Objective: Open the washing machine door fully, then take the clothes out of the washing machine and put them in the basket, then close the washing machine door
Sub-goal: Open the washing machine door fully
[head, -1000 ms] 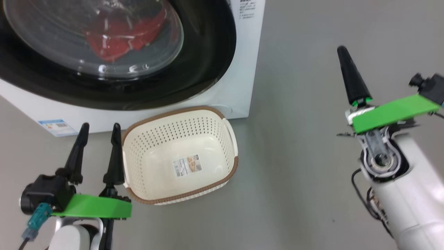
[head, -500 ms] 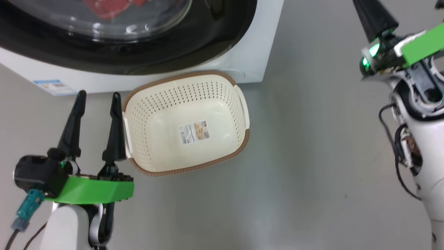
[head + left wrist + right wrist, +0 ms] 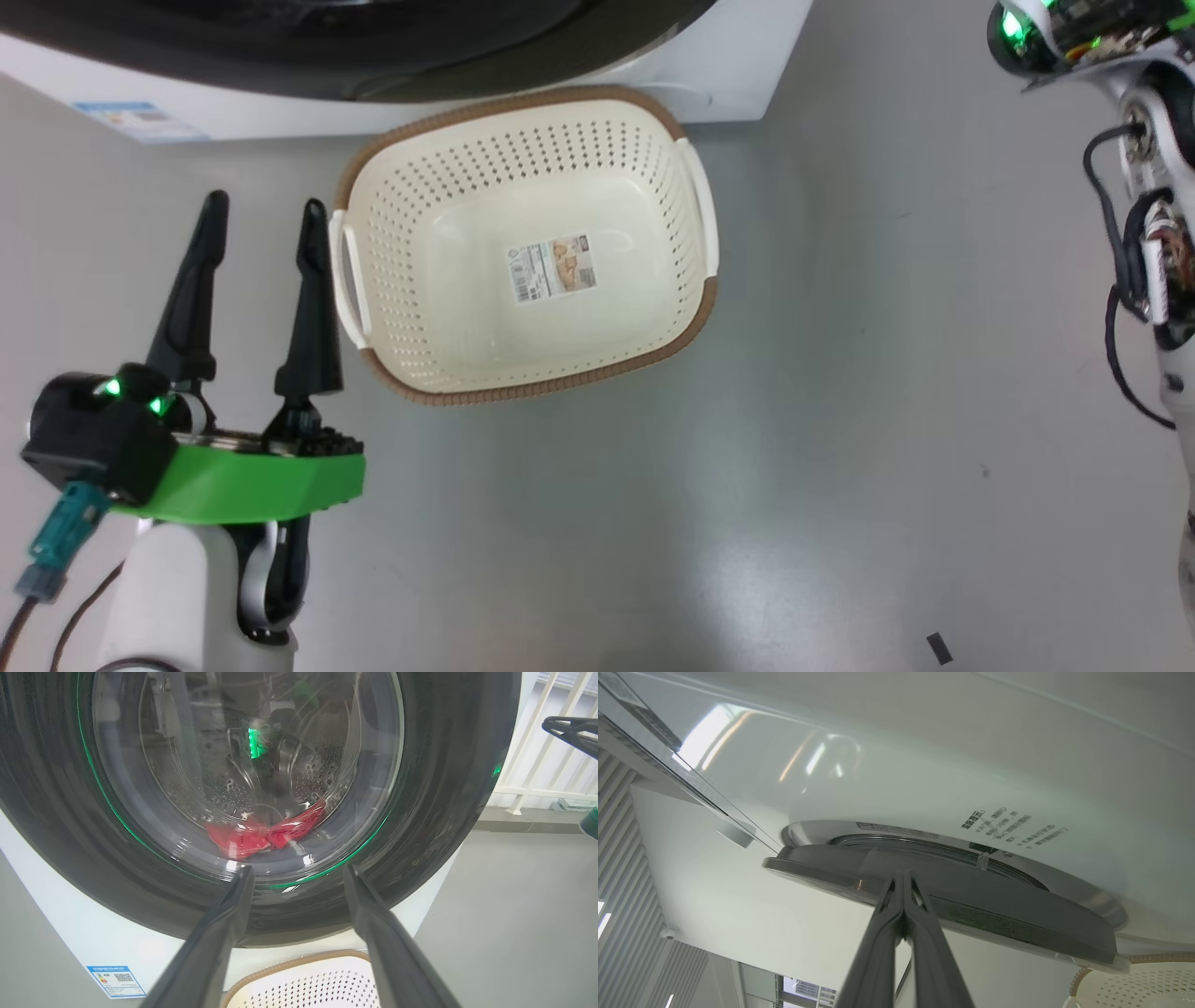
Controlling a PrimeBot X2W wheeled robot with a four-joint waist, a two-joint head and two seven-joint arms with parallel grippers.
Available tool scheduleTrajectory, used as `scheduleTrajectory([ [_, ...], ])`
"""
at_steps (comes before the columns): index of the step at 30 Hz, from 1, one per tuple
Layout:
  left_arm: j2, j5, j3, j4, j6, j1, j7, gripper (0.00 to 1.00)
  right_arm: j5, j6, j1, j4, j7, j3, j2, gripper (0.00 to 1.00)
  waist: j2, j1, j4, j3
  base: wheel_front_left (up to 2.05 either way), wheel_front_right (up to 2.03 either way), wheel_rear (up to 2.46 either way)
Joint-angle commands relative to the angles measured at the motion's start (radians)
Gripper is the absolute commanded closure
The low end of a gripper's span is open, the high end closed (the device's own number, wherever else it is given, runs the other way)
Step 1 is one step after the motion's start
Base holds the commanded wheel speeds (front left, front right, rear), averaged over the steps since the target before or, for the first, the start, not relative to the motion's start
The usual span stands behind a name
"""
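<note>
The door is seen covering the front of the washing machine; red clothes are seen through its window, low in the drum. The basket is set on the grey floor just before the machine, with nothing in it. A paper label is noted on its bottom, print too small to read. A blue label with a QR code is recorded low on the machine front. Printed lines beside the door are given by the right wrist view alone; illegible. The left gripper is spread and holds nothing, beside the basket's handle. The right gripper is pressed together at the door's edge; contact cannot be told.
</note>
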Motion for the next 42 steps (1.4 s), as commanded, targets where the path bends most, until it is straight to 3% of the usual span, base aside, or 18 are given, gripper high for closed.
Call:
scheduleTrajectory([
  [1, 0.021, -0.012, 0.038, -0.035, 0.003, -0.010, -0.008, 0.00, 0.008, 0.001, -0.029, -0.020, 0.025, -0.005, 0.013, 1.00, -0.0001, 0.0000, 0.033, 0.041, 0.00, 0.00, 0.00],
  [20, 0.021, -0.014, 0.025, -0.047, 0.019, -0.020, -0.008, 0.00, -0.080, 0.001, -0.175, 0.038, 0.119, -0.015, 0.037, 1.00, -0.0001, 0.0000, 0.094, 0.118, 0.00, 0.00, 0.00],
  [31, 0.021, -0.017, 0.004, -0.034, 0.025, -0.021, -0.008, 0.00, -0.117, 0.001, -0.203, 0.064, 0.150, -0.004, 0.036, 1.00, -0.0001, 0.0000, 0.116, 0.132, 0.00, 0.00, 0.00],
  [42, 0.021, -0.018, -0.004, -0.014, 0.033, -0.032, -0.008, 0.00, -0.116, 0.001, -0.189, 0.054, 0.251, 0.025, 0.041, 1.00, -0.0001, 0.0000, 0.104, 0.116, 0.00, 0.00, 0.00],
])
